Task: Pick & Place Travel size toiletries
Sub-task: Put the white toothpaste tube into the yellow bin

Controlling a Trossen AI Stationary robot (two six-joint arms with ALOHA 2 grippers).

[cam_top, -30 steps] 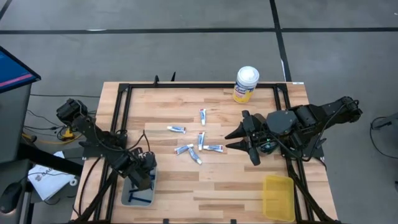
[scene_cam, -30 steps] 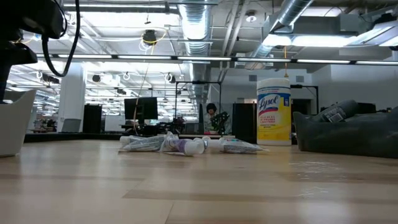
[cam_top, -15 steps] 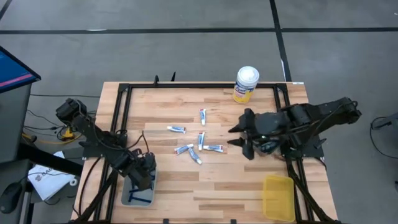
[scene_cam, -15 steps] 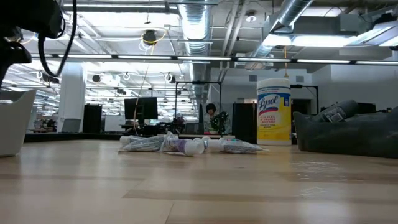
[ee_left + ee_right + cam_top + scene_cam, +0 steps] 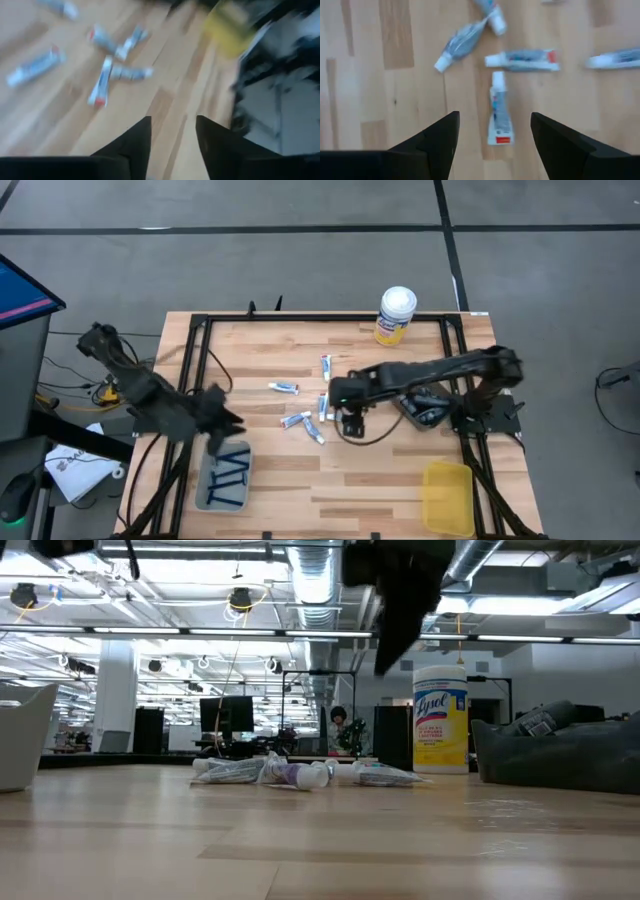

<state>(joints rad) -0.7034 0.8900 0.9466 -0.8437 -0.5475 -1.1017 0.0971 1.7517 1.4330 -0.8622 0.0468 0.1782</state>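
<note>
High view: the right gripper (image 5: 347, 420) hangs over the white tubes (image 5: 322, 405) at mid-table; the left gripper (image 5: 222, 412) is above the grey tray (image 5: 206, 481) holding blue razors (image 5: 228, 478).
Wrist views: both grippers' fingers stand apart, empty; one tube (image 5: 500, 110) lies ahead between the right fingers (image 5: 440, 137).

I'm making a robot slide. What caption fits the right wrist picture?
Open right gripper hovers over a small white tube among scattered tubes.
</note>
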